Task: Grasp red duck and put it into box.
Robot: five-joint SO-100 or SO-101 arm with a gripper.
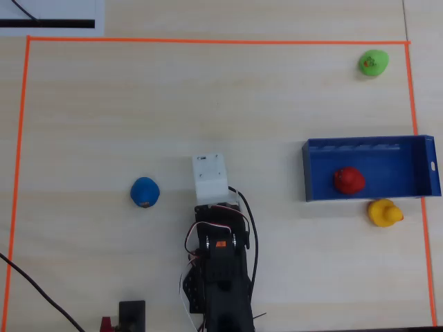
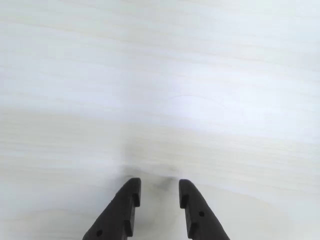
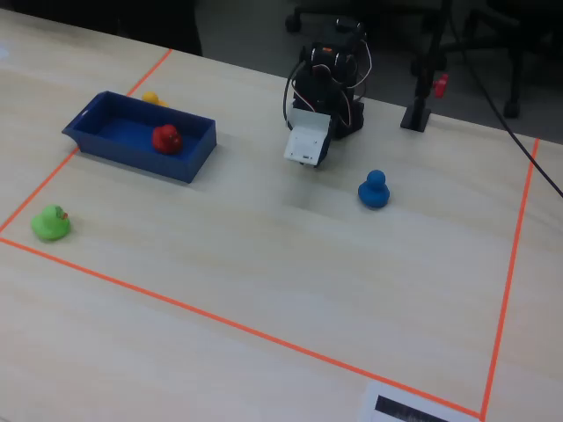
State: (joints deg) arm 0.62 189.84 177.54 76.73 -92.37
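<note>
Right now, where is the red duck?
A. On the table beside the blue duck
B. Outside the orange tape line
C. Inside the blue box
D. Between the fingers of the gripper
C. The red duck lies inside the blue box, while the gripper is empty over bare table.

- The overhead view looks straight down from high up; the arm (image 1: 220, 277) enters at bottom centre, the box (image 1: 315, 169) sits at mid right.
- The wrist view rides low, close to the bare counter (image 2: 160, 75), with the end effector (image 2: 159, 192) at its bottom edge.
- The fixed view looks obliquely from the side opposite the arm (image 3: 330, 83), which stands at top centre; like the overhead view, it covers the orange-taped area (image 3: 255, 332).
</note>
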